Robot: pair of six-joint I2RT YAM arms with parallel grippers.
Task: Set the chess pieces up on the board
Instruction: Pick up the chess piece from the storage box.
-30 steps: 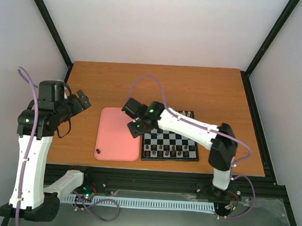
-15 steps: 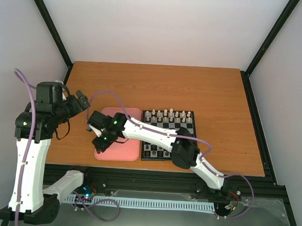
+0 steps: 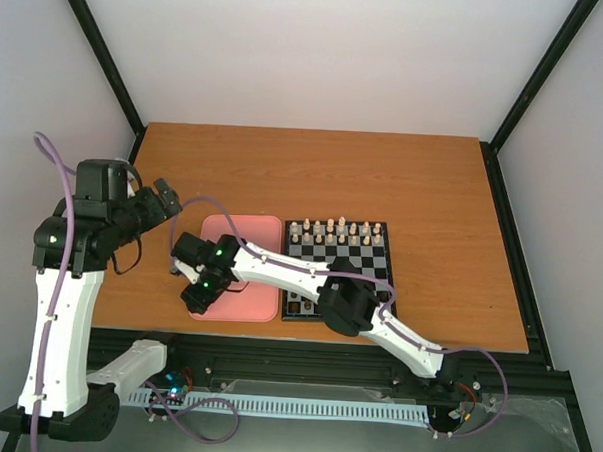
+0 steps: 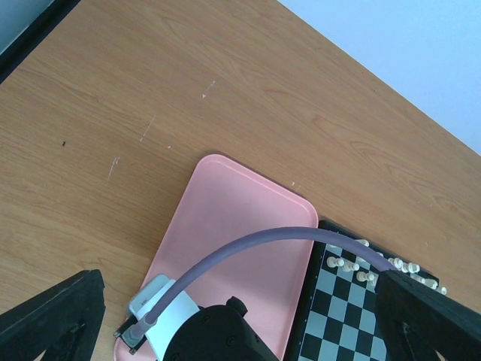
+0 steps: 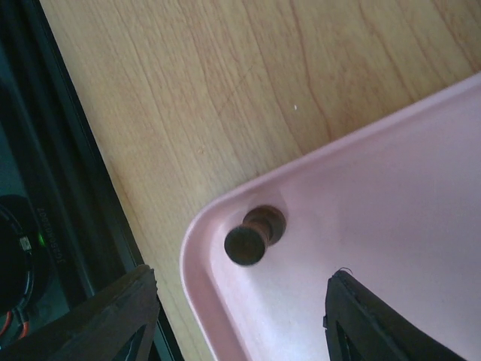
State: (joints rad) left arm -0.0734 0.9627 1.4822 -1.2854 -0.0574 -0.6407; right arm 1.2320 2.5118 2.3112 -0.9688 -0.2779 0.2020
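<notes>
The board lies right of the pink tray. Cream pieces fill its far rows. Dark brown pieces stand on its near row, partly hidden by my right arm. One dark brown piece sits in the tray's near-left corner. My right gripper hovers just above that corner, open and empty, with the piece just ahead of its partly open jaws. My left gripper is raised over the table left of the tray, open and empty.
The left wrist view shows the tray, the board's left part and my right wrist with its purple cable. The table's black near edge runs close beside the tray corner.
My right arm has swung left from the board's left edge across the tray to its near-left corner. My left arm has hardly moved.
</notes>
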